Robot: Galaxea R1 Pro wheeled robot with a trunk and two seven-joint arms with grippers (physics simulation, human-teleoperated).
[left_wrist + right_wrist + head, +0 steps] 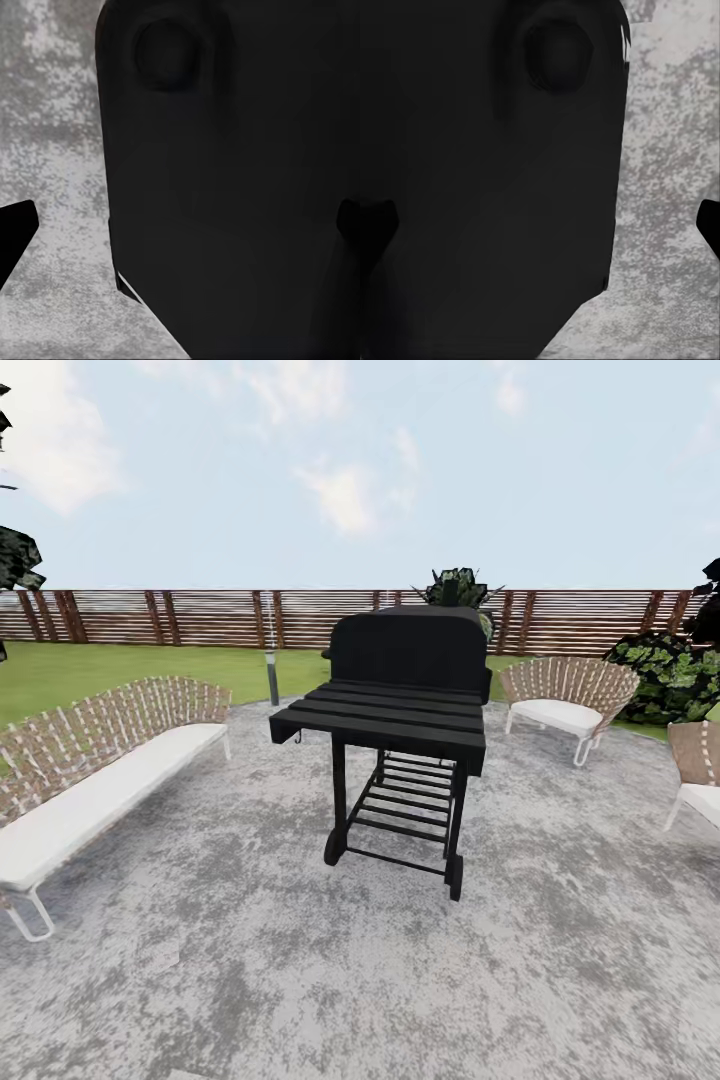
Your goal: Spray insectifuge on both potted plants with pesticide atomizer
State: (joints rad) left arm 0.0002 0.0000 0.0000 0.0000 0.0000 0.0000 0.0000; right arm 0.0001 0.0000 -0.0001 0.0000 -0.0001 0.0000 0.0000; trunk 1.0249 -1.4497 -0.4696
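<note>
Head view, left to right, placed against the black grill (405, 710) standing mid-patio: long wicker bench (95, 760) with a white cushion well to its left; short grey lamp post (271, 675) just behind its left corner, at the lawn's edge; spiky dark plant (458, 590) poking up behind its lid, before the brown slatted fence (200, 617); wicker chair (565, 700) near on the right, leafy bush (670, 675) behind that, second chair (697, 770) cut off at the far right. Grey stone patio (300, 960) underfoot. No spray bottle, no small potted plants anywhere here, so no telling which way they lie or which arm sits nearer. No containers to report. Left wrist view: dark robot body (232, 187) close up, dark fingertip (15, 236) at one edge, speckled stone beyond. Right wrist view: much the same, fingertip (709, 225) at the edge. Both grippers holding nothing visible; spread or closed, cannot tell. Likely a search step: turning or driving to find the bottle.
</note>
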